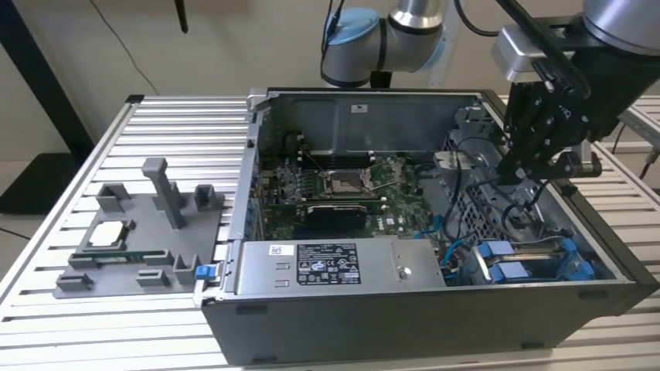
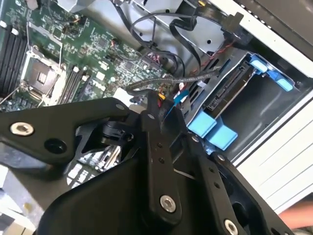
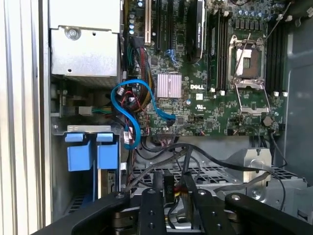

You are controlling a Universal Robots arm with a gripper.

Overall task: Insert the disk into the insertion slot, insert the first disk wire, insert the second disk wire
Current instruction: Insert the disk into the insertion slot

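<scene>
Arm: the arm reached down from the top of the exterior view, at its right, into the open computer case (image 1: 413, 325).
Gripper: the gripper (image 1: 512, 174) stood inside the case over the perforated-metal cage, beside the motherboard (image 1: 341, 185).
Grip: in both wrist views the fingers (image 3: 152, 205) were drawn together on the black plug of a disk wire (image 3: 170, 188), which had red and yellow leads; the same plug showed at the fingertips of the gripper (image 2: 161, 105) in the second wrist view.
Disk: the disk (image 2: 226, 92) lay inside the insertion slot (image 2: 266, 110), with its connector edge facing the gripper and its carrier's blue tabs (image 3: 78, 154) at the mouth of the bay.
Gap: the held plug was near the disk's connector edge but apart from it.
Loose cables: a blue data cable (image 3: 129, 105) looped over the board next to the cage, and black cables crossed the perforated metal by the fingers.
Power-supply box: the grey labelled box (image 1: 341, 267) sat along the near wall of the case, to the exterior view's left of the blue tabs.
Table: the case rested on a slatted metal table (image 1: 154, 116).
Fixture tray: a grey tray (image 1: 134, 232) holding small parts lay on the table at the exterior view's left, well apart from the gripper.
</scene>
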